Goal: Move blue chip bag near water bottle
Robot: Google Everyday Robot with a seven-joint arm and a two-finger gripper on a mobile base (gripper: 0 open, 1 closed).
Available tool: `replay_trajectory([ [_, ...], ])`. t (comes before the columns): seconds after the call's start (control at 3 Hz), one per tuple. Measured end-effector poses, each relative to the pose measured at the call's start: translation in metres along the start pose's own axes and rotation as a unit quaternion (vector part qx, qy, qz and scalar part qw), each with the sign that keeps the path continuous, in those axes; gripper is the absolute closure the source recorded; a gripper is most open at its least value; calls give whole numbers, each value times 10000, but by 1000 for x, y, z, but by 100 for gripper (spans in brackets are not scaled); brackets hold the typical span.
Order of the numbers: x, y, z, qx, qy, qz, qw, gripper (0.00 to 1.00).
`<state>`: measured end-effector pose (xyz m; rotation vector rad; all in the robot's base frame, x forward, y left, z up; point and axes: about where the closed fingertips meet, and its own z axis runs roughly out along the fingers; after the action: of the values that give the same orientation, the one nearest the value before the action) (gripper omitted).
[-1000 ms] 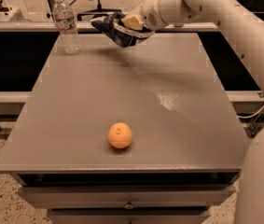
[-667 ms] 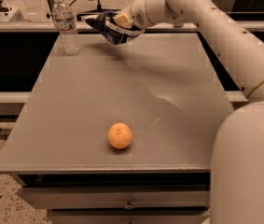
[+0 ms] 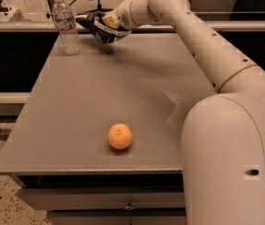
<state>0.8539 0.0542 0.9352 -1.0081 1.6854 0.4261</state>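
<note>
The blue chip bag (image 3: 88, 23) is clamped in the gripper (image 3: 98, 29), at 3 o'clock from the water bottle (image 3: 65, 27). Lower straight down; release gently without toppling the bottle.

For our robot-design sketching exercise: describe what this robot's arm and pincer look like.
The arm is smooth and cream-white, built of thick rounded tubes with bulging joints, a thin tan band and a small dark slot. No loose cables show. The pincer, by the bottle at the far edge of the table, is yellowish where it shows.
</note>
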Motion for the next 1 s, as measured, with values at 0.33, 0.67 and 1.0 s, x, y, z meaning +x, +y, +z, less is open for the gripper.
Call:
replay_trajectory([
  [0.33,3,9,17,-117,9,175,9998,100],
  [0.67,9,17,29,-226,72,323,9992,82],
  [1.0,14,22,34,-281,105,407,9987,58],
])
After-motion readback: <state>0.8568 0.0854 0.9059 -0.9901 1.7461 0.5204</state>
